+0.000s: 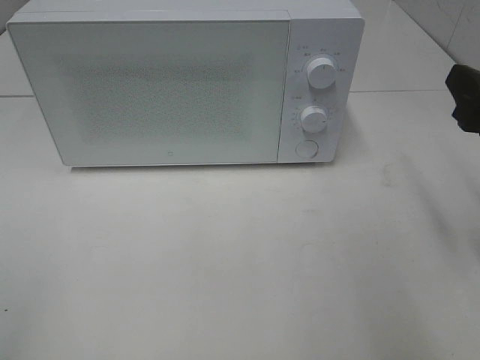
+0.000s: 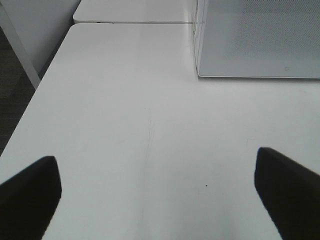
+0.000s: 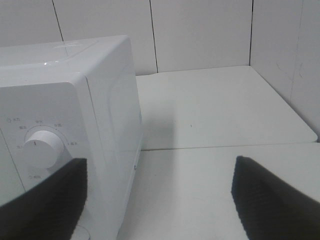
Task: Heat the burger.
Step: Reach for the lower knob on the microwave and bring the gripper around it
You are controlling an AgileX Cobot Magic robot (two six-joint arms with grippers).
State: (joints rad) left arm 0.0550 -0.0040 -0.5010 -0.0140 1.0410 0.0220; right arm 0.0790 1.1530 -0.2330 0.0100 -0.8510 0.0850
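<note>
With the microwave (image 1: 180,82) shut and no burger in sight, probably inside it, the left gripper (image 2: 156,172) and right gripper (image 3: 160,172) hover with jaws wide open, empty.

A white desk (image 1: 225,262) carries a white microwave (image 1: 165,90). Behind the microwave, a second desk (image 3: 215,105) meets pale panelled walls (image 3: 200,35). Left of the microwave, dark floor (image 2: 10,90).
</note>
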